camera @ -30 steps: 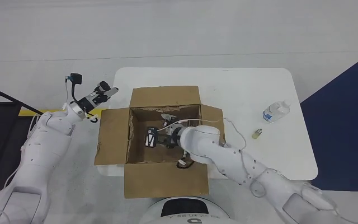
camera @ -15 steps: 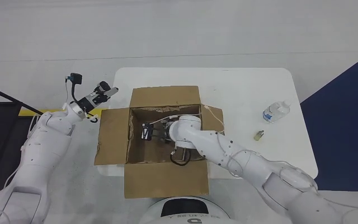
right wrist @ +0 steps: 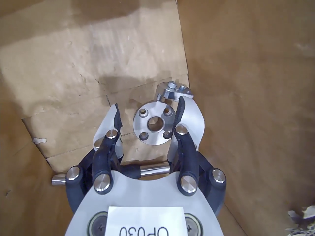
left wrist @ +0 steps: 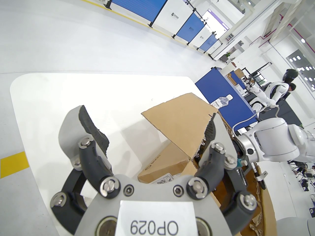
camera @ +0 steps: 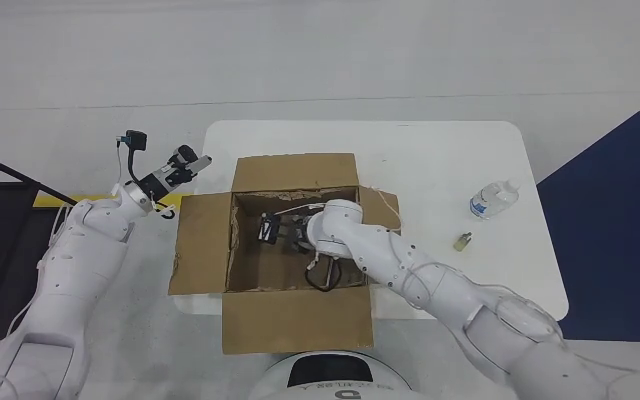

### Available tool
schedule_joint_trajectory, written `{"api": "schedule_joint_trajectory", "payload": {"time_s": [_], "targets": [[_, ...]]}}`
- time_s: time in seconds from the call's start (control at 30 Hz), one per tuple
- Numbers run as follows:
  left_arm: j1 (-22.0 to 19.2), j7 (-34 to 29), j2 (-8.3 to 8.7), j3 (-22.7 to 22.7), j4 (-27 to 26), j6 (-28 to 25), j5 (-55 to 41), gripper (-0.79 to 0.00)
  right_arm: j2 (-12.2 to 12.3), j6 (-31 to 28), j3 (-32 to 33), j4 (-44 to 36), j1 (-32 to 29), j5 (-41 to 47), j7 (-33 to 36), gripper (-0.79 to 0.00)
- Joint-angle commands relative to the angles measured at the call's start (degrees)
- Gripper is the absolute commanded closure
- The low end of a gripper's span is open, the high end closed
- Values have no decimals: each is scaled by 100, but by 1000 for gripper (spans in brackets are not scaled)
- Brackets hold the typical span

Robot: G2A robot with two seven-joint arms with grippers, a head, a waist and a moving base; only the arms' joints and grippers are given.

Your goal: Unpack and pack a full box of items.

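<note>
Down on the box (right wrist: 246, 50) floor a flange (right wrist: 153, 124) lies — between spread fingers of the right hand (right wrist: 149, 104).

Right gripper (right wrist: 149, 103) is hanging open inside the box (right wrist: 246, 74), a metal disc (right wrist: 153, 124) showing between its fingers, a small bracket (right wrist: 176, 90) and a rod (right wrist: 153, 169) lying near.

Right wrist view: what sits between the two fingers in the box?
A round holed metal disc on the box floor, between the open fingers; the right wrist view shows it.
</note>
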Motion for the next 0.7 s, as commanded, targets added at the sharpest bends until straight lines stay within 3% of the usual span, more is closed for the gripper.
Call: {"api": "schedule_joint_trajectory", "payload": {"time_s": [0.0,0.23,0.37,0.57,0.67], "targets": [[0,0,0,0,1,0,0,-785,20,0,52,-3,-48,-9,84,-566],[0,0,0,0,1,0,0,-785,-21,-33,53,114,-96,6,385,-508],[0,0,0,0,1,0,0,-785,-65,-7,55,176,-80,-6,377,-385],[0,0,0,0,1,0,0,-785,-107,117,102,280,-54,-125,339,-360],[0,0,0,0,1,0,0,-785,-125,75,120,331,-48,-133,307,-289]]}}
